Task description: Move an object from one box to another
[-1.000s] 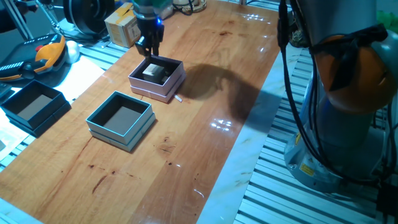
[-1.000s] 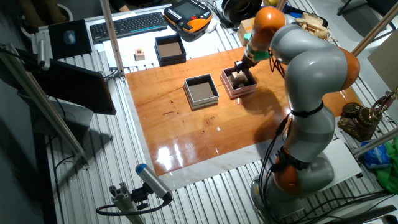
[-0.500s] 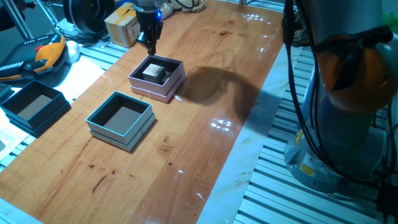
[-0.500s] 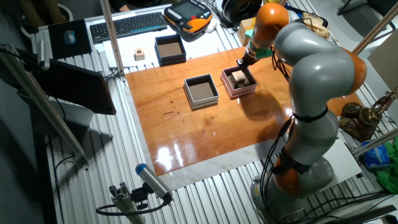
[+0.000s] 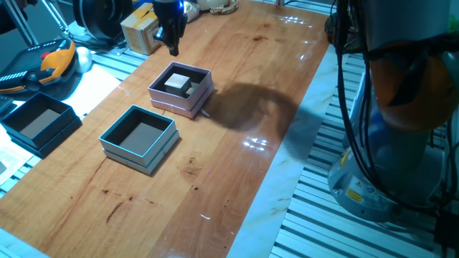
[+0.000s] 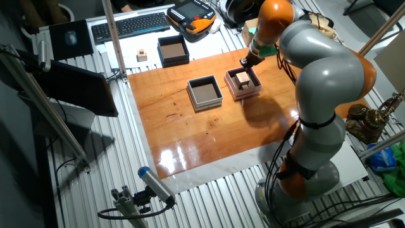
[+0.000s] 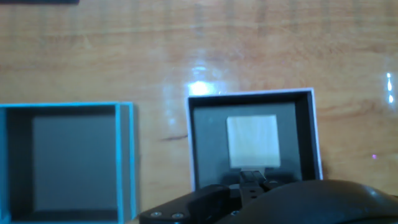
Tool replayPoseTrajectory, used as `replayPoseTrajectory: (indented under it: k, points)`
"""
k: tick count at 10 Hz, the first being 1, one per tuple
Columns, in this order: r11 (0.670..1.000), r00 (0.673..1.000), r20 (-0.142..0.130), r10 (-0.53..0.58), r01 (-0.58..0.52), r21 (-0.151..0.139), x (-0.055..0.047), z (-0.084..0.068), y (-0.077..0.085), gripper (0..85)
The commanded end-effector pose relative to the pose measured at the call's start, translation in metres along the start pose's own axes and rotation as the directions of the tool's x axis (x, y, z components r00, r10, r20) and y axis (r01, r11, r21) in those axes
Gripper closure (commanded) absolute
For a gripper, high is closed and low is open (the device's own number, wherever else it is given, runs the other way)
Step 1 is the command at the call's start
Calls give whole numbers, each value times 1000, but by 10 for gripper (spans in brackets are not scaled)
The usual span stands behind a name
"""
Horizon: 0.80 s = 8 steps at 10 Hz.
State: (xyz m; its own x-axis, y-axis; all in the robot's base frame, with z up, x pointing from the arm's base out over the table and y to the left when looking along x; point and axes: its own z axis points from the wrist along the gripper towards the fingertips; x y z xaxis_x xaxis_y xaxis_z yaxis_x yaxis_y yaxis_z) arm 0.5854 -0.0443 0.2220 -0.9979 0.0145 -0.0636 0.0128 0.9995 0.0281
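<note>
1. Glossy wooden tabletop (image 5: pixel 237 93) with pale edging sits on a slatted metal bench; glare patches show on the varnish in both fixed views
2. Gripper (image 5: pixel 173 39) hangs above the far rim of the pink-lilac box (image 5: pixel 181 91), touching nothing and holding nothing; its dark fingers are fully closed
3. Inside the pink-lilac box lies a pale wooden block (image 7: pixel 252 141), square from above, light-grained, resting flat on the dark floor of the box and apart from the walls on all sides
4. Teal box (image 5: pixel 139 137) stands just beside the pink-lilac one, a narrow strip of wood between them; it is square, shallow, thin-walled, with a dark brown matte inside and nothing visible in it
5. In the hand view both boxes lie side by side with their walls parallel, the teal box (image 7: pixel 62 160) to the left and cut by the picture's edge
6. A black square box (image 5: pixel 37 122) sits off the wood on the slats near the teal box, well apart from the gripper
7. Broad bare wood stretches on the near side of both boxes toward the robot base (image 6: pixel 310 177); a cardboard carton (image 5: pixel 140 29) stands near the gripper at the table's edge
</note>
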Motion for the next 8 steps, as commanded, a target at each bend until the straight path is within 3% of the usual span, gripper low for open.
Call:
replayPoseTrajectory:
  k: [1, 3, 6, 8]
  points:
    - [1000, 1000, -13, -2, 2, -8, 4, -6, 2, 850]
    - [1000, 999, -30, -13, 13, -13, 11, -13, 3, 850]
    - [1000, 999, -35, -15, 16, 19, 21, -25, 15, 850]
    - [1000, 999, -31, -17, 18, 25, 26, -30, 19, 850]
